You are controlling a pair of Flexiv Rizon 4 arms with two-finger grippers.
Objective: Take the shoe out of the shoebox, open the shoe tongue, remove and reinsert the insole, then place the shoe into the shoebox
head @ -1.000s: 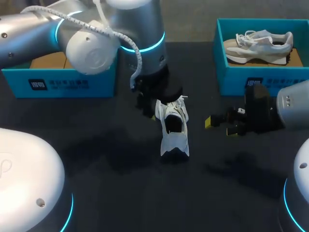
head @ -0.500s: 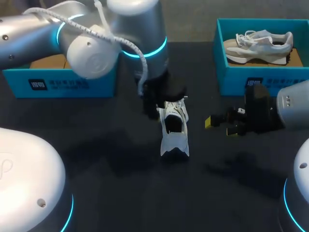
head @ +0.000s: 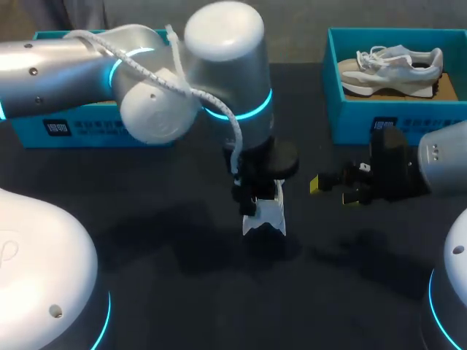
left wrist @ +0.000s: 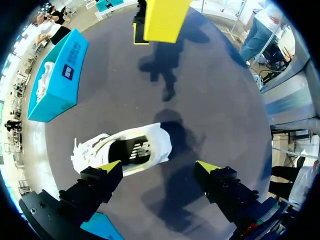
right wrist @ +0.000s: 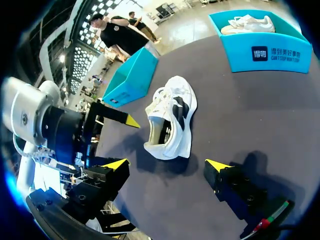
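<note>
Standing upright at mid-surface (head: pixel 182 292), the white shoe (head: pixel 266 219) is out of its box. The left pincer (left wrist: pixel 159 167) has travelled from behind the shoe to directly above it, fingers released. The right pincer (head: pixel 332 191), also released, holds position beside it. Tongue opening is likely imminent.

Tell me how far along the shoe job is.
Done: the white shoe lies on the table, out of its box. In hand: the left claw hangs open right above the shoe's opening, not gripping it; the right claw sits open beside it. Left: opening the tongue, pulling and refitting the insole, which looks in place, and boxing the shoe.
</note>
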